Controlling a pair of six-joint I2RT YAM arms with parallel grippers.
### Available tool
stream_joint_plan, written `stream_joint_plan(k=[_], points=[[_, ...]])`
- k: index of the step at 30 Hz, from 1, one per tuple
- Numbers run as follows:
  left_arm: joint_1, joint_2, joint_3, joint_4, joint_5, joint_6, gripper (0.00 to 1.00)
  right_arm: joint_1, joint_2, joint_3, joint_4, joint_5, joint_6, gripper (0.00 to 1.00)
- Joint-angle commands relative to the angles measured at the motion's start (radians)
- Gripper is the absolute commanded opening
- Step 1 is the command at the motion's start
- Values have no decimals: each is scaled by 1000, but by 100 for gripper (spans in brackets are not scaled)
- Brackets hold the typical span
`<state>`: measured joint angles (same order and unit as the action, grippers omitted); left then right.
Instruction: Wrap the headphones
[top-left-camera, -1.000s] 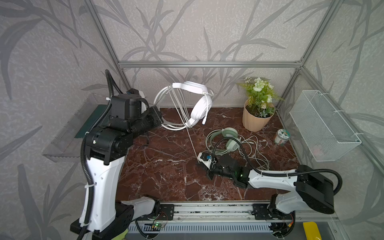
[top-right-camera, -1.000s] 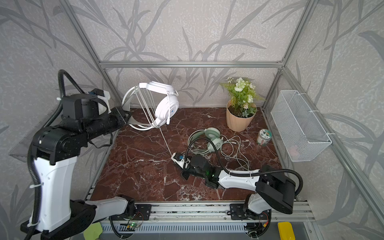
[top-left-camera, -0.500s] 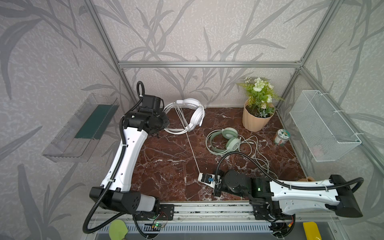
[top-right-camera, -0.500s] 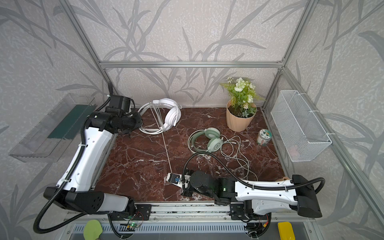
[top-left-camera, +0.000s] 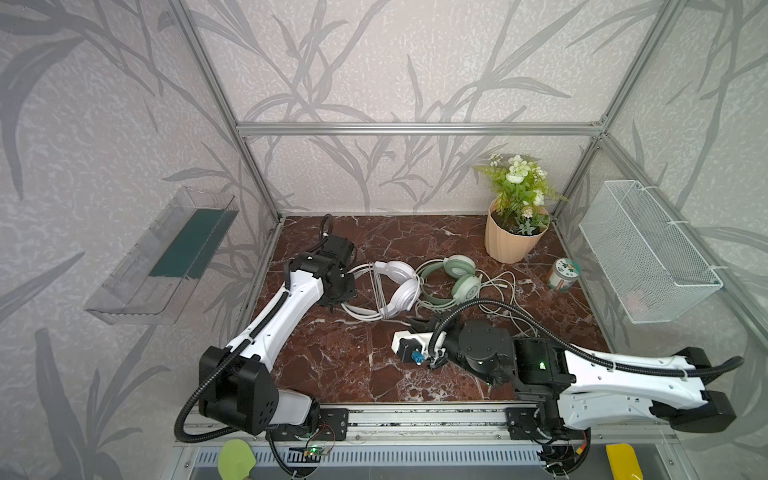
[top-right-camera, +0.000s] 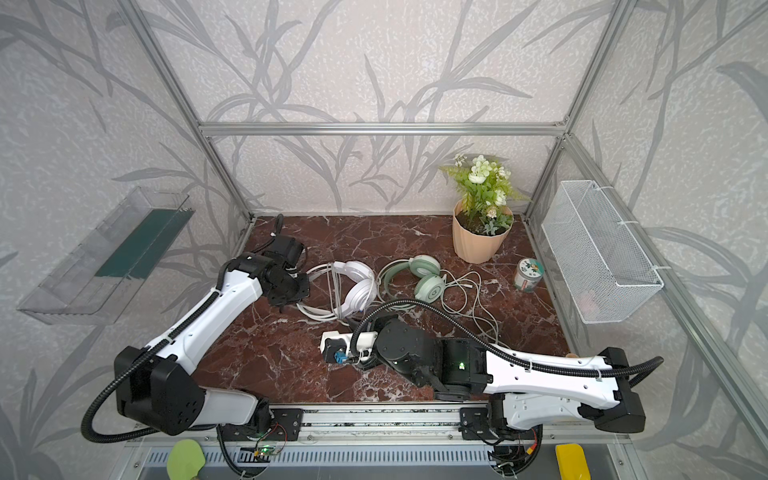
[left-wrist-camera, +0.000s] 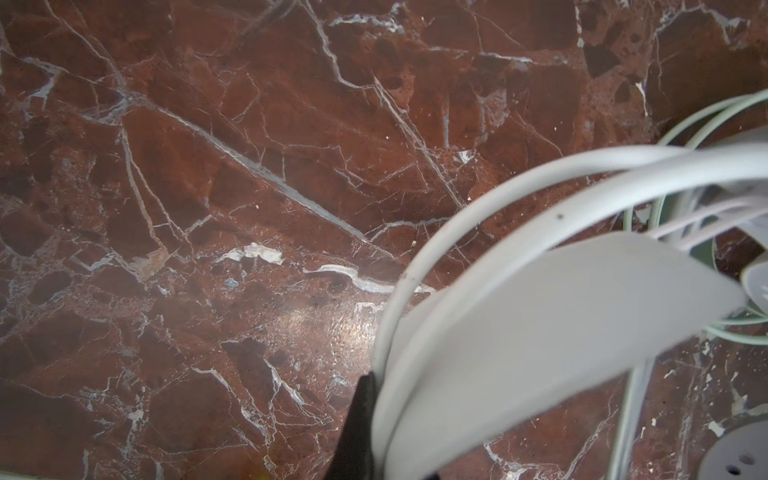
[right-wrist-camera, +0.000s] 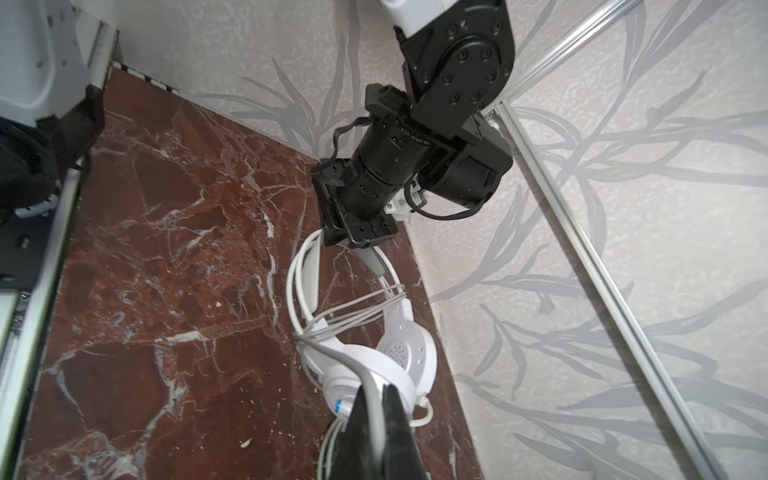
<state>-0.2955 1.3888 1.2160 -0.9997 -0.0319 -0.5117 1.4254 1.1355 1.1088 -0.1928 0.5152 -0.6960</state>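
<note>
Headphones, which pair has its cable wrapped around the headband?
The white headphones: cable loops cross its bands; the mint green headphones lie unwrapped.

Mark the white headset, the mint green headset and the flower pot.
white headset (top-left-camera: 401, 296): in a top view, nearer ear cup.
mint green headset (top-left-camera: 466, 287): in a top view, nearer ear cup.
peach flower pot (top-left-camera: 511, 247): in a top view, ribbed wall.

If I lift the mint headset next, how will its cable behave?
The cable of the mint headset lies in slack, overlapping loops, so it is probably floppy and would trail. It appears to pass under the right arm's black hose, so it may snag.
</note>
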Motion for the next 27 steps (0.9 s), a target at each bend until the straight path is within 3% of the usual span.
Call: stream_joint_plan(k=[1,6,15,20,27], points=[[-44,-61,-13,55,-87,60,0,14,-22,77,52,104,-180,0],[-91,-110,-127,81,-101,102,0,15,-17,110,105,137,-291,0],[-220,-131,-151,96,-128,142,0,-30,131,140,322,157,-574,1],[-266,-160,-161,104,-155,150,0,-149,153,197,291,61,-538,0],[-310,-232,-173,125,-183,166,0,-384,223,315,193,-183,-300,0]])
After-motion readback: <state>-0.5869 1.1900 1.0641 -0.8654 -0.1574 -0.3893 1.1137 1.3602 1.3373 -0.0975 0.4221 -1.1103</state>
